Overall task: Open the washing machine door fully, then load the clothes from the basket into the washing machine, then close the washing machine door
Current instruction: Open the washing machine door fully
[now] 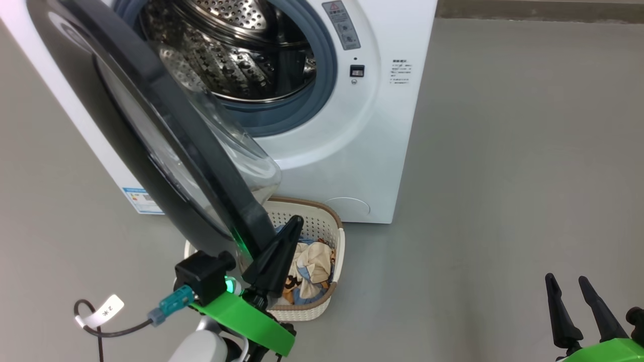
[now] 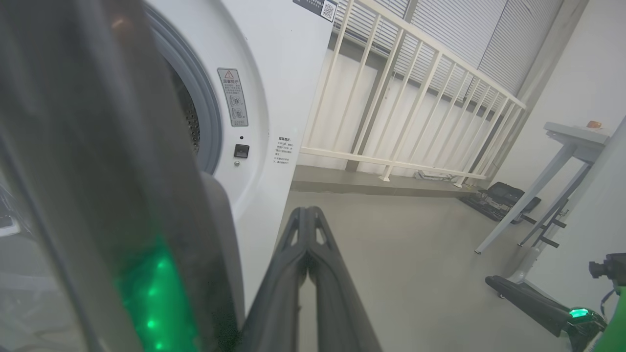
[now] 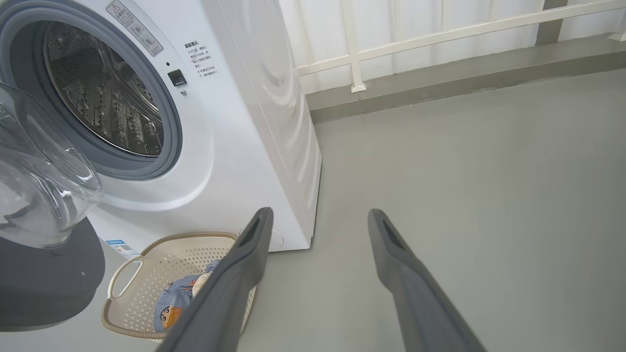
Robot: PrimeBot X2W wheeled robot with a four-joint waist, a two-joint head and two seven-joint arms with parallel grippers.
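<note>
From my head view, my left claw (image 1: 296,221) is pressed shut and empty, just beside the lower edge of the large round glossy black washing machine door (image 1: 166,125). The door stands partly open above the small cream perforated plastic basket (image 1: 324,223). My right wrist view adds the basket's side handle (image 3: 124,278) and the light blue and cream clothes (image 3: 171,303) inside it, before the big white washing machine (image 3: 234,146). My right claw (image 3: 320,215) gapes wide over bare grey floor (image 3: 489,195).

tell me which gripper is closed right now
The left gripper, fingers pressed together beside the washing machine door; the right gripper has its fingers spread apart.
</note>
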